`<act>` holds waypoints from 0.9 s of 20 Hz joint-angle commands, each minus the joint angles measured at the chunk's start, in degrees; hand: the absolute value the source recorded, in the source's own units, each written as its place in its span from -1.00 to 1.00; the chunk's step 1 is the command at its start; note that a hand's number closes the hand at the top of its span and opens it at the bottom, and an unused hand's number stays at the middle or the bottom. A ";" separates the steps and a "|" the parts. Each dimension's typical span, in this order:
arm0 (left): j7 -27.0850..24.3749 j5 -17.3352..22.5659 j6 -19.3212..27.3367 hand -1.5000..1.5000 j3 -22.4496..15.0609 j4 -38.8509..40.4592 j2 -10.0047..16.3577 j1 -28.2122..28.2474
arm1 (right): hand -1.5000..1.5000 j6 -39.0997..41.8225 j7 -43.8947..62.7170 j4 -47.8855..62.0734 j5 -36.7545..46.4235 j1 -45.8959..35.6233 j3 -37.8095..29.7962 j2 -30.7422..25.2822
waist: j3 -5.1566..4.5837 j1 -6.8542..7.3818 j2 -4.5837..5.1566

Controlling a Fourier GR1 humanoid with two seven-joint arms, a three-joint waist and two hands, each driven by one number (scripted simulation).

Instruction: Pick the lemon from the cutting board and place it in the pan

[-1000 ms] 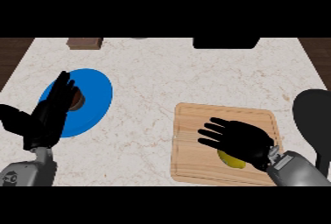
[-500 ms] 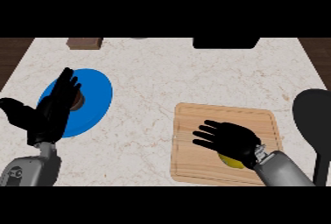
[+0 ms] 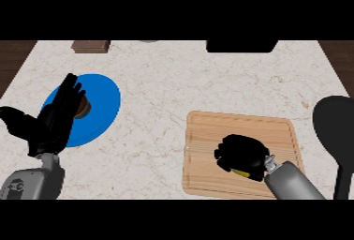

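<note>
Yellow sliver of lemon [image 3: 240,173] peeks beneath the right hand [image 3: 240,151], curled round it on the cutting board [image 3: 235,124].

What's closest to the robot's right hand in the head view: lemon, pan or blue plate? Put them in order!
1. The lemon, under the right hand's curled fingers.
2. The pan, at the right edge.
3. The blue plate, far left.

Pale stone look, faintly veined, matt, on counter [image 3: 180,79]. Light wood, fine grain, smooth, for cutting board [image 3: 276,131] near right. Plain blue, smooth, matt, on plate [image 3: 104,105] at left. Flat matt black on pan [image 3: 335,117] at right edge, likewise left hand [image 3: 59,119] and right hand [image 3: 239,150]. Finish of lemon [image 3: 240,173] unreadable, mostly hidden.
</note>
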 commanded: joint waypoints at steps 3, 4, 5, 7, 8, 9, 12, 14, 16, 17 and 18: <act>4.60 -0.68 0.32 0.00 0.12 -5.55 -0.03 1.79 | 1.00 -2.29 -3.35 3.15 1.18 0.38 -1.71 2.17 | 0.12 0.01 0.17; 1.63 0.34 -2.35 0.00 0.70 -5.63 0.95 5.17 | 1.00 -3.87 -3.12 3.99 1.42 2.55 -1.17 1.65 | 0.12 0.08 0.16; -2.07 1.21 -3.81 0.00 2.37 -0.77 1.01 3.31 | 1.00 0.98 -3.52 1.12 0.13 0.61 -2.69 2.18 | 0.10 -0.11 0.19; 2.77 -1.91 0.65 0.00 -1.12 -6.74 -1.77 3.68 | 1.00 -1.41 -5.40 1.82 -1.24 0.88 -4.83 1.82 | 0.12 -0.07 0.16; 0.09 -0.30 -1.44 0.00 1.24 -1.24 0.41 0.80 | 1.00 2.07 5.48 6.16 -2.45 -1.06 -10.41 6.41 | 0.09 -0.42 0.43; 2.73 0.28 -0.76 0.00 1.13 -3.92 0.21 2.57 | 1.00 2.93 12.18 7.08 -4.17 0.51 -16.67 7.20 | 0.17 -0.94 0.26; 1.28 -0.52 0.65 0.00 2.80 -3.53 0.71 3.11 | 1.00 2.89 26.77 8.28 -6.76 2.20 -29.40 9.18 | 0.20 -5.34 0.11; 1.30 -0.20 0.40 0.00 3.25 -3.24 0.96 3.77 | 1.00 1.24 35.52 8.11 -7.80 1.90 -36.24 10.66 | 0.11 -6.53 -0.02; 1.49 -0.07 0.24 0.00 3.09 -3.92 0.98 3.48 | 1.00 -1.72 45.39 6.68 -7.55 -0.65 -41.33 13.52 | 0.09 -4.96 -0.28; 2.03 0.05 0.49 0.00 3.10 -3.68 0.79 2.84 | 1.00 -4.31 50.84 5.11 -5.09 -1.95 -41.66 14.57 | 0.00 -4.27 -0.31; 1.67 -0.18 -0.19 0.00 1.77 -3.48 0.23 2.91 | 1.00 -5.74 55.52 4.08 -3.43 -4.95 -42.69 14.95 | -0.07 -3.14 -0.09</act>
